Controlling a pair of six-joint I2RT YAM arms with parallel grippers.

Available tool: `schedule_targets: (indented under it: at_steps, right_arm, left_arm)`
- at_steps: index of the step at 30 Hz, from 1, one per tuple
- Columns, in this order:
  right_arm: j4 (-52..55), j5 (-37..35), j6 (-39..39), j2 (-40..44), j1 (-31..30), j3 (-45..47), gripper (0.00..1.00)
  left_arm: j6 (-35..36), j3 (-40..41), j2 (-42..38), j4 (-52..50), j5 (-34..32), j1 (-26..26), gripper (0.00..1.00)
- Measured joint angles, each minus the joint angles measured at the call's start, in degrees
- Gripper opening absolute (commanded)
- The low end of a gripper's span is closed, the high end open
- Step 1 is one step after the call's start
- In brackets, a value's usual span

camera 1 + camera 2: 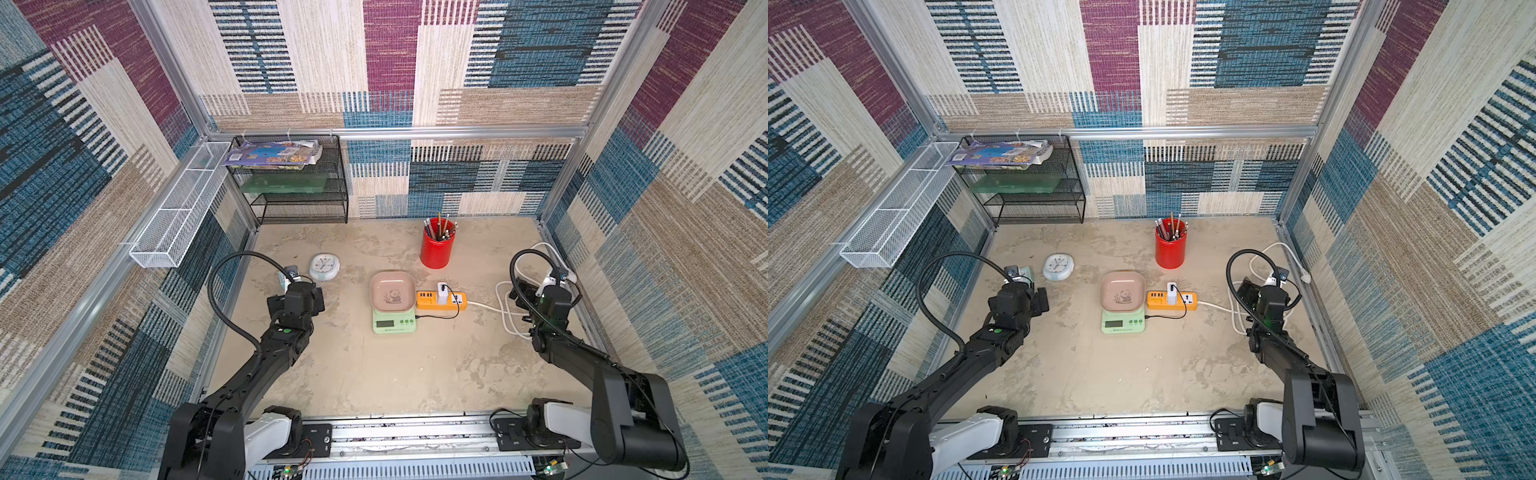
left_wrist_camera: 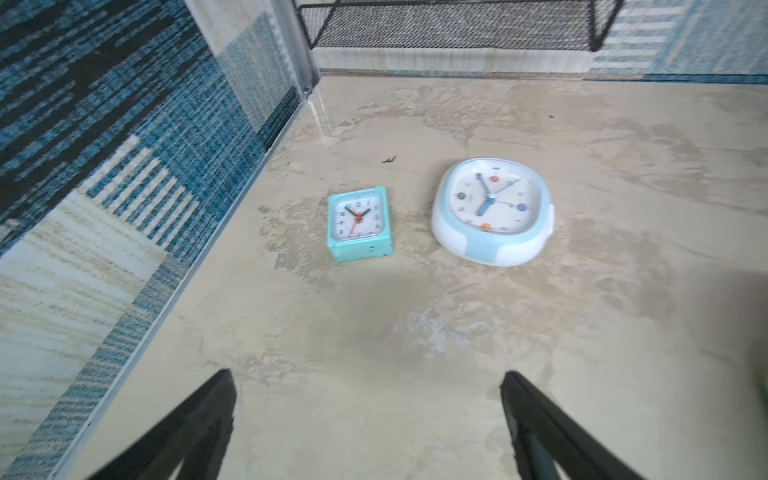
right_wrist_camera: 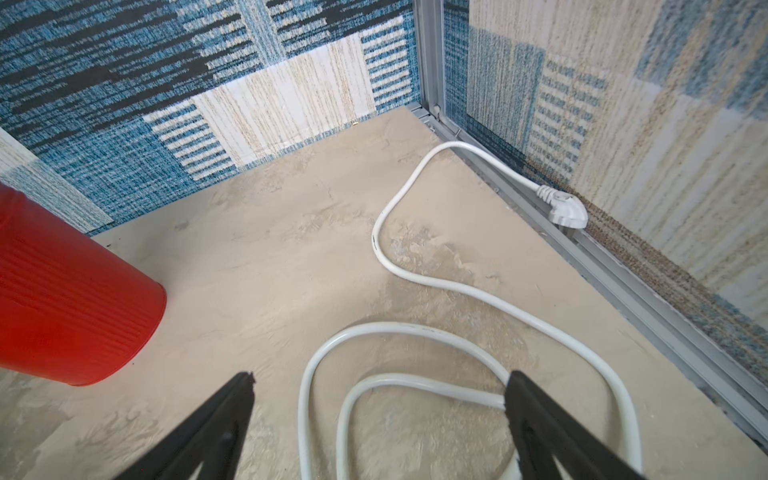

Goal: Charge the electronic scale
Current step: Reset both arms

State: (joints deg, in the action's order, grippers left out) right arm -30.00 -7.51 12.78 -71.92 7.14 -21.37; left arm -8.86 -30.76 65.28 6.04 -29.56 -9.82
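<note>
Patchwork woven panels in blue, maroon and beige wall in a mottled beige surface. Near its middle sits the electronic scale, its mint base toward the robot and the pink panda tray on top. An orange power strip lies just beside the tray on the right, probably set close so the short black cable can reach. That cable loops from the white charger standing in the strip to the scale's right edge, where it appears plugged in, so the charging link looks made. The strip's own white cord coils over the surface, and its plug lies loose by the side rail, in no visible socket. The left tool hangs with fingers wide apart and empty near a teal square clock and a round white clock. The right tool, likewise spread and gripping nothing, hovers over the cord's coils. Both are well apart from the scale, which suggests they are standing clear of finished work. Hour numerals show on the teal clock, among them a 10. The print under the scale's display and on the covers atop the black mesh rack is too small to read.
</note>
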Motion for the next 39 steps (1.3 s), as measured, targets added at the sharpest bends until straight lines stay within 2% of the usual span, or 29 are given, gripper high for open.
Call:
schedule_targets:
  at_steps: [7,16,23,33,39]
  right_arm:
    - [-8.0,1.7,-2.0,-3.1,-0.1,2.1,0.95]
    - [-17.8,2.0,-6.9,-4.9,-4.3,4.4,0.95]
    - [-24.2,3.5,-9.9,-12.0,-5.6,5.0,0.95]
    - [-25.9,4.9,-11.2,-12.5,-5.7,4.4,0.95]
    - [-25.9,4.9,-11.3,-12.5,-5.9,4.4,0.95]
  left_arm:
    - [1.2,5.1,0.4,5.0,3.2,4.9,0.99]
    - [3.2,7.0,2.0,11.1,14.2,9.0,0.99]
    - [4.6,8.6,4.9,18.9,19.4,10.1,0.99]
    - [5.0,9.2,14.1,31.2,21.1,10.6,0.97]
    - [9.0,7.1,19.8,33.6,22.8,7.7,0.99]
